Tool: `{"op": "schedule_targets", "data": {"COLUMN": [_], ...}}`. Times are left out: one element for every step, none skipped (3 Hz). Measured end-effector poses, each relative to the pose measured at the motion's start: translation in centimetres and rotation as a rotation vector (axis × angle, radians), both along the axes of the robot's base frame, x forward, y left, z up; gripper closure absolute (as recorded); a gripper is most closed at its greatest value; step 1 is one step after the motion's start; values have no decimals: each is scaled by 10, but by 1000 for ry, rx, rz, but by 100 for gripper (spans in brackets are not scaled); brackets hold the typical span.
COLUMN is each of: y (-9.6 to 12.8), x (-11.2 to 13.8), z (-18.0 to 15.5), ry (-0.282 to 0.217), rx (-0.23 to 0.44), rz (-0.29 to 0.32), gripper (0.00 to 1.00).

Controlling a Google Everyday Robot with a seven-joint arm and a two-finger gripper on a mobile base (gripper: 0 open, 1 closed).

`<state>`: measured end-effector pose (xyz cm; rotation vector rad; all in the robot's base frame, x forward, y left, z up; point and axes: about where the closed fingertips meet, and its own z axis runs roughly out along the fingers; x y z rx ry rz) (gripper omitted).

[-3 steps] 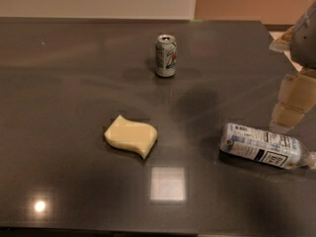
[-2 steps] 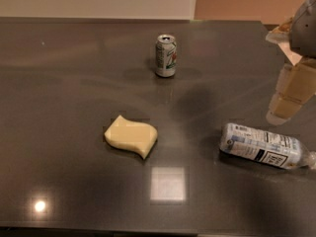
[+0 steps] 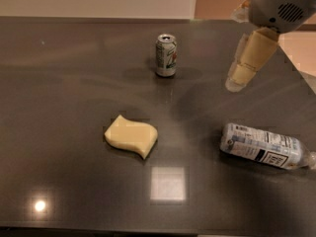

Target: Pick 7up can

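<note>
Item one: 7up can [image 3: 166,55] — silver-white with green and red markings, upright on the dark table [image 3: 59,107], toward the far middle, nothing touching it.

Item two: gripper [image 3: 237,80] — cream-coloured, hanging from a grey arm housing at the upper right, tip pointing down and slightly left. It hovers above the table, well apart from the can and to its right, holding nothing; it is fully open.

Item three: yellow sponge [image 3: 131,135], wavy-edged, flat on the table, nearer than the can.

Item four: clear plastic bottle [image 3: 264,146], white-and-dark label, lying on its side at the right, below the gripper.
</note>
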<state>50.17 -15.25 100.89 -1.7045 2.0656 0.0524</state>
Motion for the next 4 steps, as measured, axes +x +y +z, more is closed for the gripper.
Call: {"op": "schedule_targets", "data": {"y": [17, 25, 33, 48], "x": [40, 85, 117, 148], "z": [-4, -23, -45, -65], "ry": [-10, -6, 8, 19], "rx": [30, 51, 72, 109], "rz": [-38, -102, -139, -173], "gripper": [0, 0, 0, 0]}}
